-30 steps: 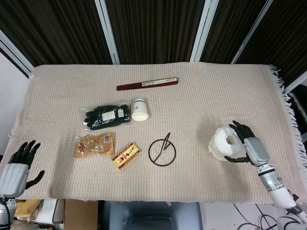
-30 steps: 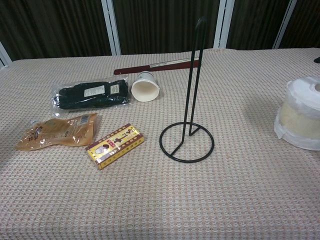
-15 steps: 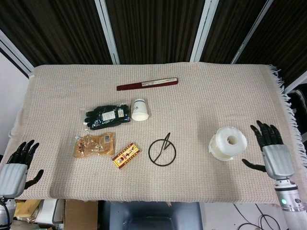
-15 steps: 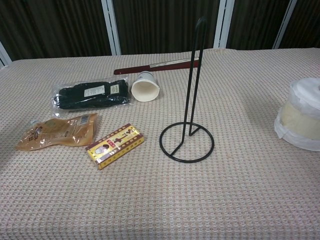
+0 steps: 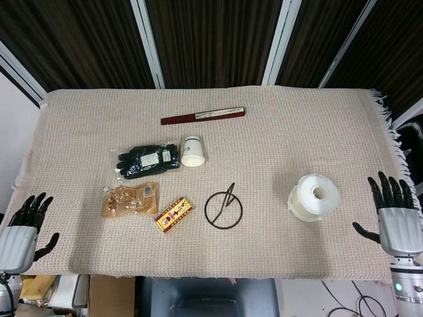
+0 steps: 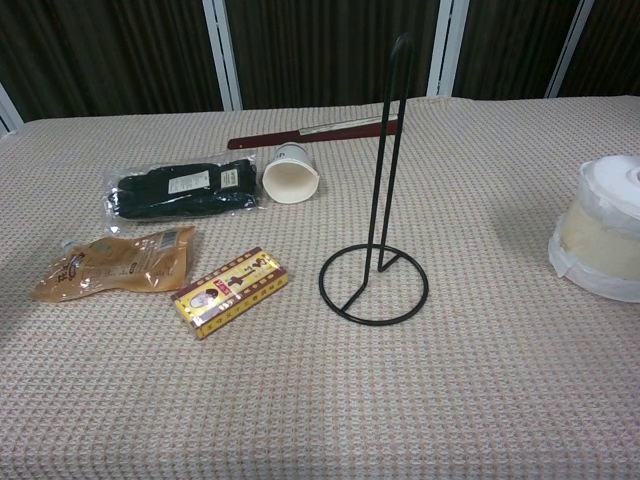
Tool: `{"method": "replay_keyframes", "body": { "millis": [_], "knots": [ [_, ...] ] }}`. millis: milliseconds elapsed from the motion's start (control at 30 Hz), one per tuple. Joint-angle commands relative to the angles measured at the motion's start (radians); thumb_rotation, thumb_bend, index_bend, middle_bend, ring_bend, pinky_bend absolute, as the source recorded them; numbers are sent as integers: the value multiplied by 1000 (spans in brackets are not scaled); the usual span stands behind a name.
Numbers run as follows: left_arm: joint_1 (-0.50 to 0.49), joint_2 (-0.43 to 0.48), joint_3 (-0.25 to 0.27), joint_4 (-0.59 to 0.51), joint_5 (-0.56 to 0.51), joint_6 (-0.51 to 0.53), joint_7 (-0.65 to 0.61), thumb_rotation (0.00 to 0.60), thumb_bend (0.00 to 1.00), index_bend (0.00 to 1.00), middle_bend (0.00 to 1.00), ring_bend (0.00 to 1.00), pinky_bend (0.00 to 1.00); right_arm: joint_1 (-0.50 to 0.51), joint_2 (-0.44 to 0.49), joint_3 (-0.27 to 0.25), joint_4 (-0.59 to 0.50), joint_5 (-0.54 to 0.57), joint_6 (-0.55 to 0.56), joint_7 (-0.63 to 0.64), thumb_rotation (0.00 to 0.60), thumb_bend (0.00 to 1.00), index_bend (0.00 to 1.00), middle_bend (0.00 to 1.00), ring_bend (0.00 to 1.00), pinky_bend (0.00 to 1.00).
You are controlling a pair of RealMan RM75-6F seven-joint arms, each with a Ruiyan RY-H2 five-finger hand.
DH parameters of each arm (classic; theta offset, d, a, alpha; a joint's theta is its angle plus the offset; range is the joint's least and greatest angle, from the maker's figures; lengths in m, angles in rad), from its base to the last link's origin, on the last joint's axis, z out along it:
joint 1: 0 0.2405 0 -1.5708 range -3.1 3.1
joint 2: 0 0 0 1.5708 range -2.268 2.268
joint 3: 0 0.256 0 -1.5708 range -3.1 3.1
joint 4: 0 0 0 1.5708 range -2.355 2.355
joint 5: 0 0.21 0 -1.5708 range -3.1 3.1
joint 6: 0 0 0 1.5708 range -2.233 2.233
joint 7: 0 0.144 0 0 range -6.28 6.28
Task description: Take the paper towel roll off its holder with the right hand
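The white paper towel roll point(image 5: 314, 196) stands on end on the cloth at the right, apart from its holder; the chest view shows the roll point(image 6: 603, 243) at its right edge. The black wire holder point(image 5: 223, 209) stands bare in the middle of the table, its tall post point(image 6: 389, 150) upright over the ring base. My right hand point(image 5: 396, 216) hovers off the table's right edge, fingers spread, holding nothing, well clear of the roll. At the front left corner my left hand point(image 5: 21, 231) is also open and empty. Neither hand shows in the chest view.
Left of the holder lie a yellow-red box point(image 5: 174, 214), an orange snack pouch point(image 5: 129, 199), packaged black gloves point(image 5: 148, 159) and a tipped white paper cup point(image 5: 193, 151). A dark red ruler-like strip point(image 5: 202, 115) lies at the back. A beige woven cloth point(image 5: 277, 132) covers the table.
My right hand has let go of the roll and drawn back to the right, off the table edge, fingers spreading. The roll stays standing on the cloth. The left hand has barely moved.
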Motion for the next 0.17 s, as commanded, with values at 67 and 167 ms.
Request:
{"method": "replay_keyframes", "body": {
  "millis": [67,167],
  "knots": [
    [-1,3,3,-3,6,-1,4,600,336,90,48,0,245,0,-3,1,1,5,-12,9,600,0,0,0,0,82],
    [1,3,6,-5,9,-1,14,600,335,90,48,0,245,1,-5,3,3,7,-20,15,600,0,0,0,0,83]
  ]
}}
